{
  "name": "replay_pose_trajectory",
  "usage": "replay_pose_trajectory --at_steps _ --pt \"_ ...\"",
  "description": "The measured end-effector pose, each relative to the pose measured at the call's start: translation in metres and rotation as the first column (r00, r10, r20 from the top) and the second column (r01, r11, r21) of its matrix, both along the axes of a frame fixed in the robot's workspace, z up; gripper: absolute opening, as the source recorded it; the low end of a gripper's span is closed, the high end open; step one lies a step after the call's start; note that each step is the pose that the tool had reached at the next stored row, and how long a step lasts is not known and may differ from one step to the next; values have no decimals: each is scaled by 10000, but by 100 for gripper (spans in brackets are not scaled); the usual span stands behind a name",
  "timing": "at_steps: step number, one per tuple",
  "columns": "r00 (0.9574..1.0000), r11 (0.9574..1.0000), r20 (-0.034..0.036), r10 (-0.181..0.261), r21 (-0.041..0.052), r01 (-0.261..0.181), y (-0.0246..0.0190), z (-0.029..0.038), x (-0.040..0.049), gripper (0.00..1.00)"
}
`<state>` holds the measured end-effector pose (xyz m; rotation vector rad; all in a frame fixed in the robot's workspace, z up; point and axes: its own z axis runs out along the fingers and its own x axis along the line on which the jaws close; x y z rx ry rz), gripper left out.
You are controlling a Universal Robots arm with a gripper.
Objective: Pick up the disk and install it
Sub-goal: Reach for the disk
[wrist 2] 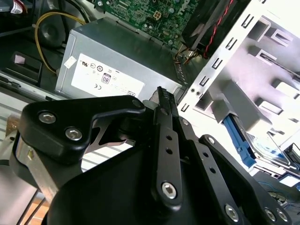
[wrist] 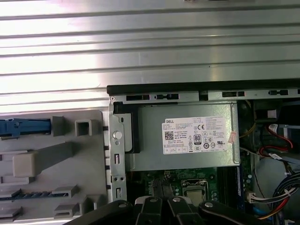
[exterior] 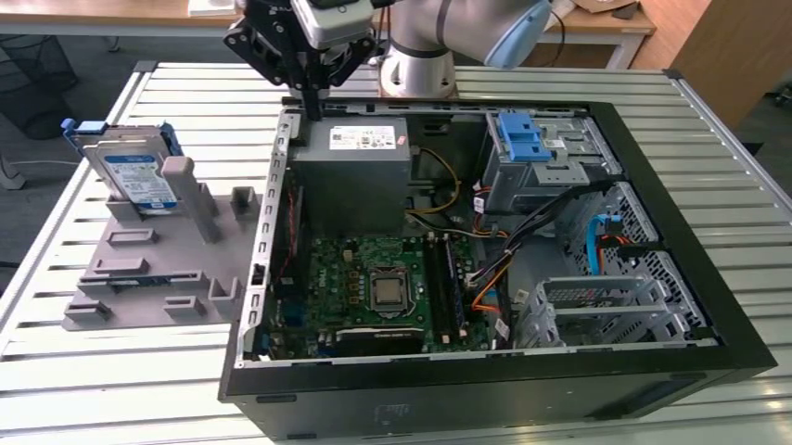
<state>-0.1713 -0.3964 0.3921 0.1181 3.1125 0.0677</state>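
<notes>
The disk (exterior: 134, 174) stands on edge in a slot of a grey moulded holder (exterior: 161, 269), near the far corner of the slatted metal table (exterior: 99, 389) on the exterior view's left. Its long axis looks to run upward. The white-and-blue labelled face turns toward the exterior camera, and a bright blue plastic frame rims the silver-grey body.

Looking straight down, the first wrist view gives the disk (wrist: 23, 126) edge-on, as a thin blue strip across the holder (wrist: 61, 187). In the second wrist view the disk (wrist 2: 239, 137) appears obliquely behind the holder's blocky pegs, as a blue rail with a sliver of label.

The gripper (exterior: 312, 102) hangs over the far wall of the open black computer case (exterior: 495, 399), well apart from the disk. It is just above a boxy grey power supply (exterior: 352, 185) with a white sticker. Its black jaws are pressed together, pinching nothing. The second wrist view shows the gripper (wrist 2: 162, 93) close up, with a ridged pad at the tip and bolted matte links. A green motherboard (exterior: 371, 278) lies lower in the case.
</notes>
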Motion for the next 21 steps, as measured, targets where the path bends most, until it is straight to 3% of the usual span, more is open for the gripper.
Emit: replay_pose_trajectory --at_steps 21 --pt "10000 10000 0 0 0 0 1 -9 -108 11"
